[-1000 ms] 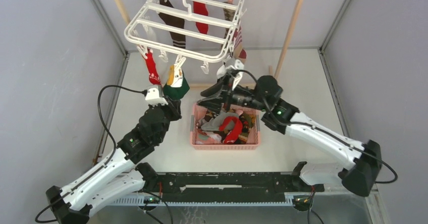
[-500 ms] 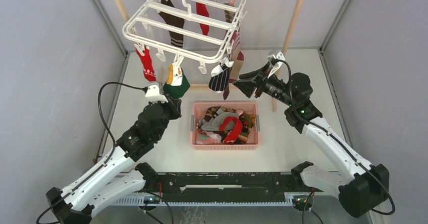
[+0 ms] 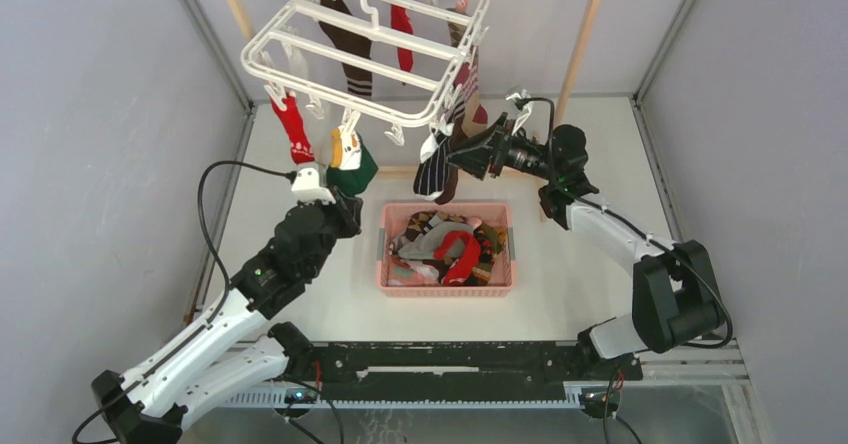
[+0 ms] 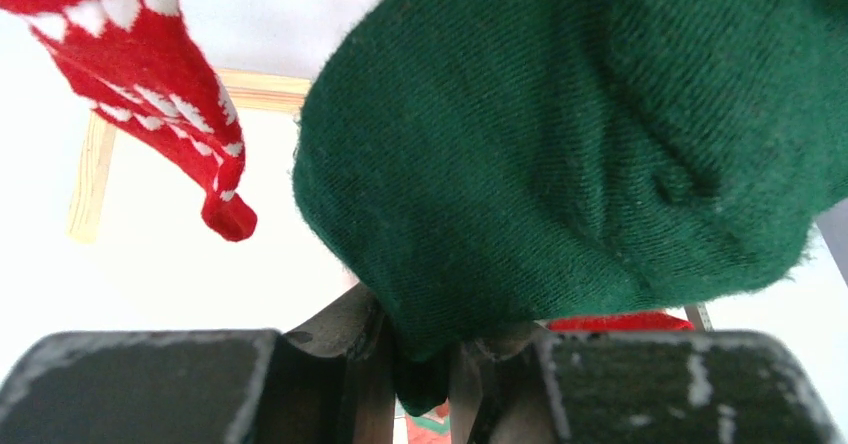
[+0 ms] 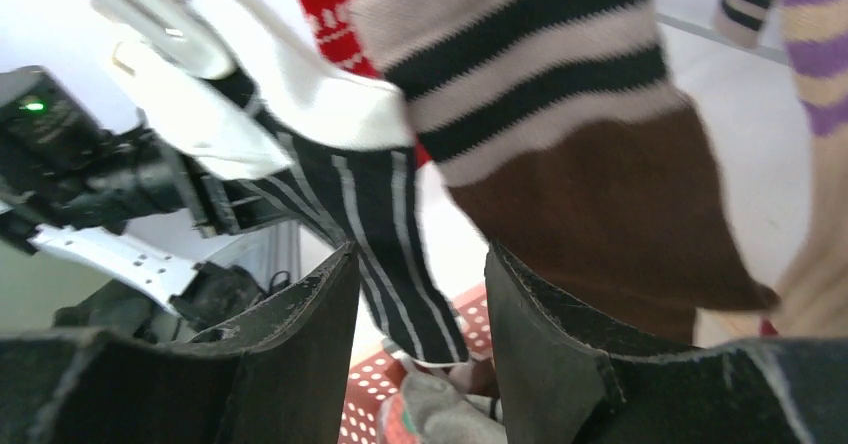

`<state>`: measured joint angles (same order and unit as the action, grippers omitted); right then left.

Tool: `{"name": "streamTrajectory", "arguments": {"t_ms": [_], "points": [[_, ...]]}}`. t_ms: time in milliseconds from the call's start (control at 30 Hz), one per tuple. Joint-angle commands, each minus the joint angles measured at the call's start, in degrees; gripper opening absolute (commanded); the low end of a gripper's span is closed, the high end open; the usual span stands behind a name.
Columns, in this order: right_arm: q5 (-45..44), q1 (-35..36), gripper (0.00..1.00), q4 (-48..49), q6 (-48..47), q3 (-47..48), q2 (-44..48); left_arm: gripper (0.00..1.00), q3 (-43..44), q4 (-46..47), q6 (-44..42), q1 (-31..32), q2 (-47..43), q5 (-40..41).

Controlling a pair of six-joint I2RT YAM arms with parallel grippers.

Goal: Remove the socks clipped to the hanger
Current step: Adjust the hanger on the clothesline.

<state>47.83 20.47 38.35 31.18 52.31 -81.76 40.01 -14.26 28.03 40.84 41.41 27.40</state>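
The white hanger (image 3: 365, 44) hangs from the rack bar with several socks clipped to it. My left gripper (image 3: 343, 198) is shut on the toe of the green sock (image 3: 353, 173), which is still clipped above; the left wrist view shows the green sock (image 4: 570, 144) pinched between my left gripper's (image 4: 422, 364) jaws, with a red sock (image 4: 150, 74) to the left. My right gripper (image 3: 463, 154) is open at the hanger's near right corner. In the right wrist view a black striped sock (image 5: 385, 234) hangs between the spread jaws of my right gripper (image 5: 420, 304), and a brown striped sock (image 5: 580, 164) is beside it.
A pink basket (image 3: 446, 290) holding several loose socks sits on the table under the hanger, between the arms. The wooden rack's pole (image 3: 578, 49) stands just behind my right gripper. Grey walls close in both sides.
My right arm moved away from over the basket, swung out right, then moved back left up to the black striped sock. The left gripper kept its hold on the green sock.
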Motion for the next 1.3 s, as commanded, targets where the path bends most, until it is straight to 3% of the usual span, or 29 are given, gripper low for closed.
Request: {"name": "streamTrajectory", "arguments": {"t_ms": [0,200,267,367,433,500,600,1000,1100,1267], "points": [[5.4,2.1,0.57,11.2,5.1,3.6,-0.3,0.25,3.2,1.5,-0.6,-0.5,0.5,-1.7],[5.5,5.8,0.53,9.6,3.7,3.9,-0.4,0.27,2.8,1.9,-0.5,-0.5,0.8,-2.2],[4.6,6.5,0.45,8.5,3.3,4.2,-0.4,0.31,2.7,1.9,-0.4,-0.5,0.8,-2.4],[2.2,8.0,0.31,3.2,0.2,5.1,0.3,0.42,2.6,2.0,-0.3,-0.5,0.6,-2.6],[-0.3,9.2,0.25,-0.4,-2.8,5.2,1.4,0.53,2.4,2.0,-0.2,-0.6,0.3,-2.8],[-3.0,10.2,0.13,-3.1,-5.0,5.2,2.7,0.67,2.3,1.9,0.1,-0.5,0.1,-3.1],[-5.2,11.2,0.06,-4.9,-6.5,5.3,3.8,0.74,2.3,2.1,0.1,-0.5,-0.4,-4.9],[-7.5,14.1,0.03,-4.6,-6.6,5.4,4.9,0.85,1.7,2.5,0.2,-0.4,-3.7,-12.0],[-7.5,15.0,0.02,-5.4,-7.0,6.5,4.3,0.99,1.1,2.5,0.3,-0.3,-5.2,-13.1],[-7.8,16.6,0.02,-6.0,-7.3,8.0,3.4,1.00,0.9,3.0,-0.1,-0.3,-5.8,-15.3]]}}
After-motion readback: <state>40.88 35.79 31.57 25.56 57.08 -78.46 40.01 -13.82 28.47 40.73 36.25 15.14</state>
